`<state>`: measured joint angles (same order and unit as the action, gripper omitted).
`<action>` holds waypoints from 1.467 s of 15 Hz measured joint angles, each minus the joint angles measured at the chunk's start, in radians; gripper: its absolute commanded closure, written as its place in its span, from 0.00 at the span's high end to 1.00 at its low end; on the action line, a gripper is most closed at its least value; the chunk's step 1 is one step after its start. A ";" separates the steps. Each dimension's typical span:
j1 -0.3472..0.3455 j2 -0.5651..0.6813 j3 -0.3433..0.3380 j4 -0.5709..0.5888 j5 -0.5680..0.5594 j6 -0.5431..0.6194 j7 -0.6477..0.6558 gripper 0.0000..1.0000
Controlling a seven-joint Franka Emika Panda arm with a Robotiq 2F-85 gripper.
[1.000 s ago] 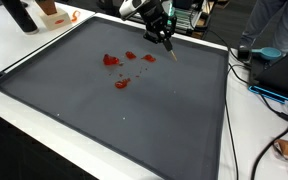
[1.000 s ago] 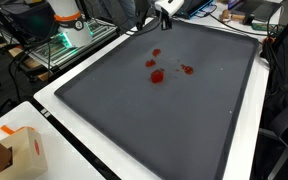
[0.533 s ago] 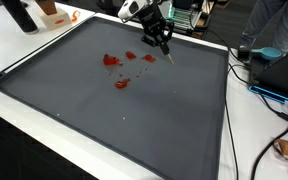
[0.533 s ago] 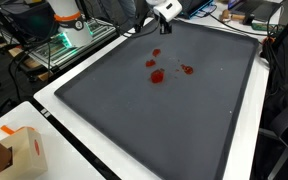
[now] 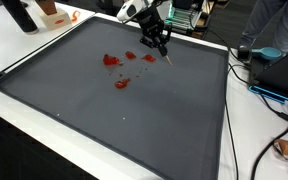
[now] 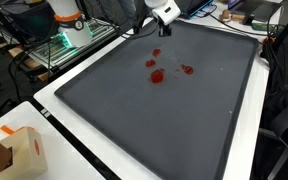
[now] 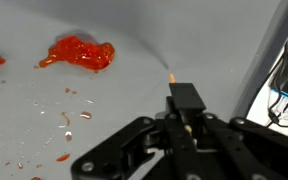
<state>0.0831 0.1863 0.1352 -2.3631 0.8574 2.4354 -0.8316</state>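
The gripper is clenched on a thin wooden stick, tilted tip-down just beside the red smears on the grey mat, seemingly so its point can meet the surface.

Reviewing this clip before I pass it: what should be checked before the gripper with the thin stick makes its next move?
1. Grip: gripper shut on thin stick: ok.
2. Stick tip aimed down at grey mat: ok.
3. Tip touching mat or hovering above it: cannot tell.
4. Tip apart from red smears: ok.
5. Gripper apart from cables beside mat: ok.
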 measured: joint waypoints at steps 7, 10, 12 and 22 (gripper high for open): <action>0.000 0.004 0.000 0.000 -0.003 0.033 0.078 0.03; 0.001 -0.002 0.000 0.000 -0.032 0.055 0.139 0.03; 0.001 -0.012 0.000 -0.001 -0.081 0.066 0.202 0.03; 0.035 -0.095 -0.002 -0.004 -0.686 0.015 0.868 0.03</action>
<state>0.1179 0.0909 0.1330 -2.3668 0.1716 2.4509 0.0360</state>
